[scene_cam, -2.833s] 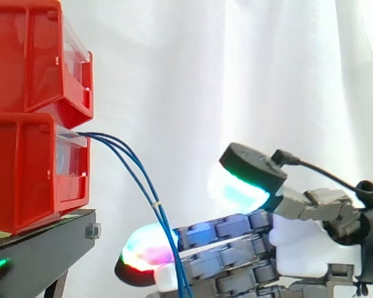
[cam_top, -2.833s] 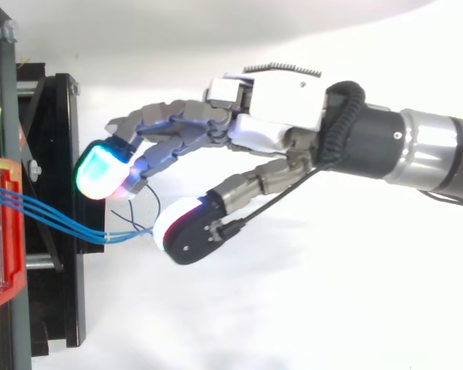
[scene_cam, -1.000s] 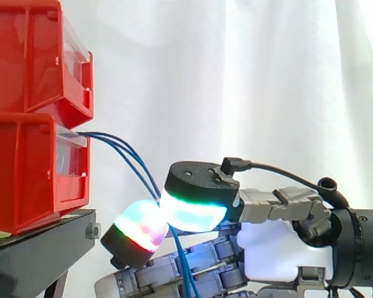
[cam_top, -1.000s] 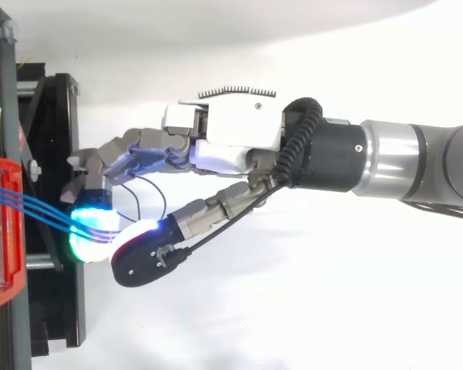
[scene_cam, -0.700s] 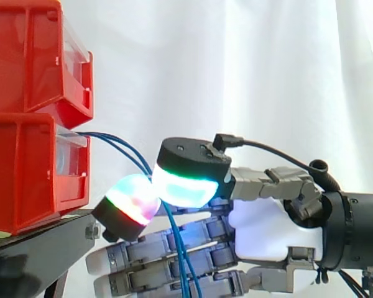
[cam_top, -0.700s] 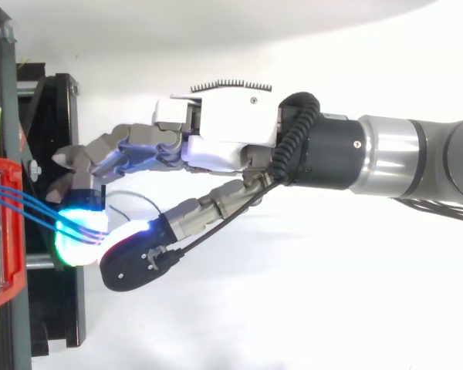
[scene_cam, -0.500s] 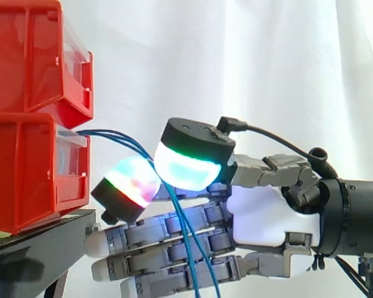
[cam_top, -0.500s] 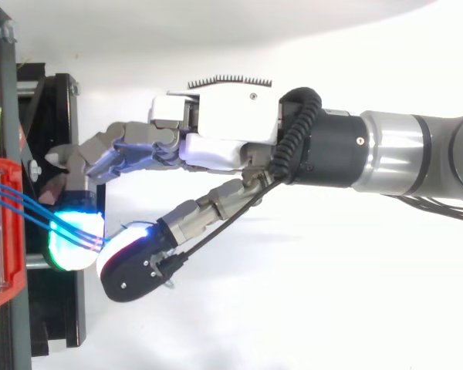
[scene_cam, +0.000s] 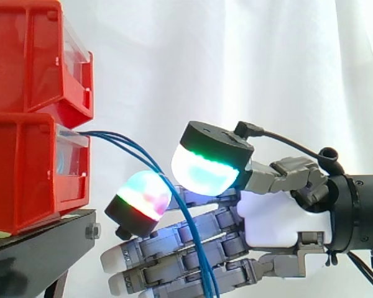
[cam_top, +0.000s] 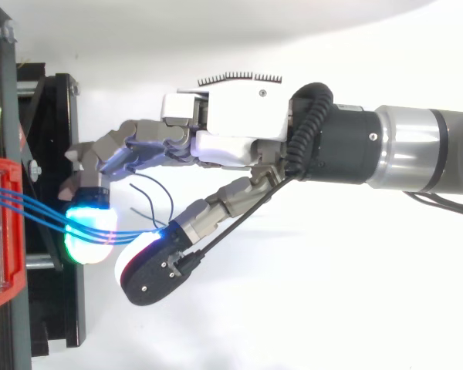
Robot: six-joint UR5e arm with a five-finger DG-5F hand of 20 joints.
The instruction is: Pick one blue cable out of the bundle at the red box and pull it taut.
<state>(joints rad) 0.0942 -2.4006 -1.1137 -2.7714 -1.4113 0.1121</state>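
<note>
Currently the hand is held unclenched at 4 o'clock from the box; one cable must be isolated, then pinched.

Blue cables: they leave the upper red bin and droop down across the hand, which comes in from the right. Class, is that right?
Not quite. The blue cables leave the lower red bin, not the upper red bin; the side view shows this. The rest holds: they droop down across the hand, which comes in from the right.
</note>
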